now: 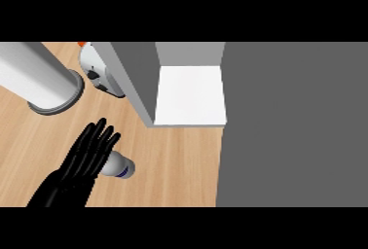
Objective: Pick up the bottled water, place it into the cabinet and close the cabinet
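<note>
pick-up step is in hand; nothing is grasped yet. the left hand [90,153] is held over the wooden counter [179,165] with fingers straight and spread, closed on nothing. the bottled water [119,165] stands upright on the counter just right of that hand, partly hidden under the fingers; whether it is touched cannot be told. the right hand is not seen.

the cabinet [191,95] is open, its white shelf showing near the counter's far edge; the grey door [291,126] covers the right side of the view. a large white cylinder [39,78] stands at the far left corner, and a white appliance [101,70] sits beside the cabinet wall.

next move, as judged: fingers need to be curled round the bottle body before any lift, then the bottle is carried to the shelf. a standing bottle may tip over if nudged.
</note>
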